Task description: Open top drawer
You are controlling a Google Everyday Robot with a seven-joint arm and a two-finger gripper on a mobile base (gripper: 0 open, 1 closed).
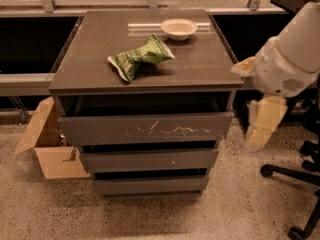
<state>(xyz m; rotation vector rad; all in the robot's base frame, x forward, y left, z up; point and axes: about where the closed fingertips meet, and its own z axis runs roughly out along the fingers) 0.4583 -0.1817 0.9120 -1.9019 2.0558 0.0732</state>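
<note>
The big grey cabinet (100, 44) is standing on the speckled floor (150, 216). The top drawer (100, 130) is sitting right under its flat top, above two shorter drawers (150, 160). It is looking pulled out a little, so I think the opening is only partly done. The gripper (264, 124) is hanging to the right of the cabinet, apart from the drawer. It is spread, not pressed together. Next it is needing to hook the drawer's top edge and pull. Pale scratches (172, 130) are running across the dark front, which has no handle.
</note>
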